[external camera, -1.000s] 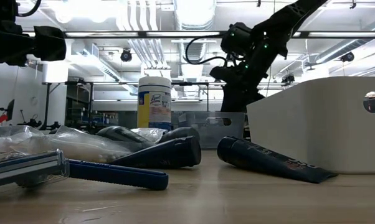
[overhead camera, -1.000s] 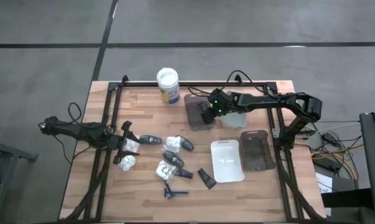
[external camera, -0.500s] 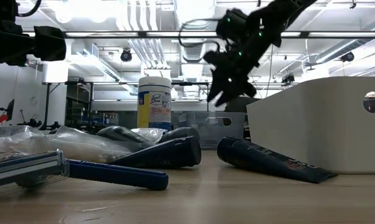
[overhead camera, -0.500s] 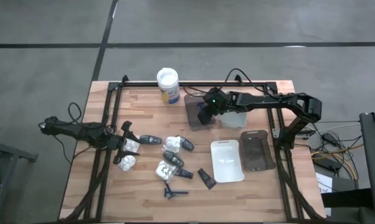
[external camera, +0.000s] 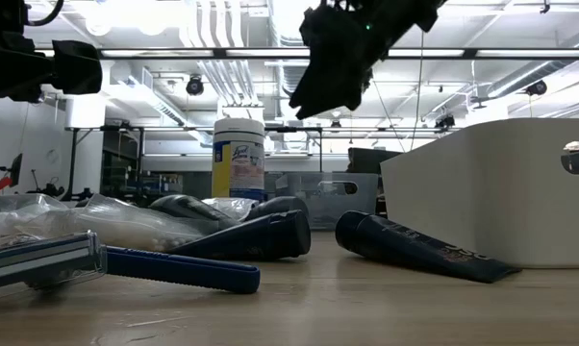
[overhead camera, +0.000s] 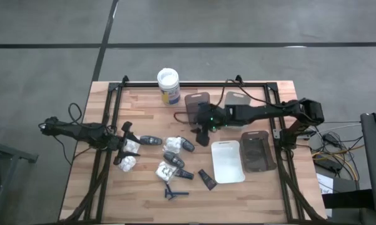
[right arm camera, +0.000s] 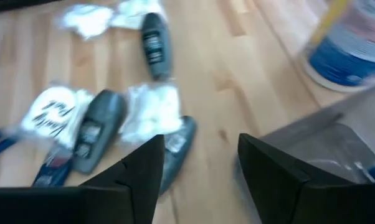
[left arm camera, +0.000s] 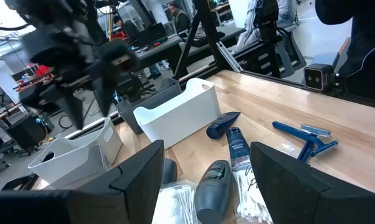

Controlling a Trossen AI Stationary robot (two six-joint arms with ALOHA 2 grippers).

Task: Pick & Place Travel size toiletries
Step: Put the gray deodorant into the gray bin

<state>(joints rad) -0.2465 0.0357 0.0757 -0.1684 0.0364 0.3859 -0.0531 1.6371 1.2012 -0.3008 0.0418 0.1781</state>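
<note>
- A slatted wooden tabletop (overhead camera: 144, 122) with a pale, grained surface is seen from above, framed by black metal rails.
- The travel size toiletries are gathered left of the table's centre: dark grey oval bottles (overhead camera: 187, 145) with a smooth plastic sheen, white lumpy packets (overhead camera: 173, 144) in crinkled clear wrap, a small black tube (overhead camera: 206, 179) with a flat crimped end, and a slim blue razor (overhead camera: 174, 192) at the near edge of the group.
- In the low view the blue razor's handle (external camera: 179, 270) lies nearest the camera, and a black tube (external camera: 415, 248) is seen just beside the white tray's wall.
- A white rectangular plastic tray (overhead camera: 227, 161) with rounded corners sits right of the cluster; a translucent grey tray (overhead camera: 257, 150) is placed just beside it (two more trays stand farther back).
- A cylindrical white-lidded tub (overhead camera: 168, 85) with a blue-yellow label stands upright at the far edge.
- The right gripper (overhead camera: 202, 130) is reached leftwards on a long outstretched arm, raised above the table between the far grey tray and the bottles; its fingers (right arm camera: 134, 180) are spread apart with nothing between them.
- The left gripper (overhead camera: 122, 145) is held well above the table's left side beside two white packets, its arm stretched in from the left; its fingers (left arm camera: 141, 180) are parted wide and empty.
</note>
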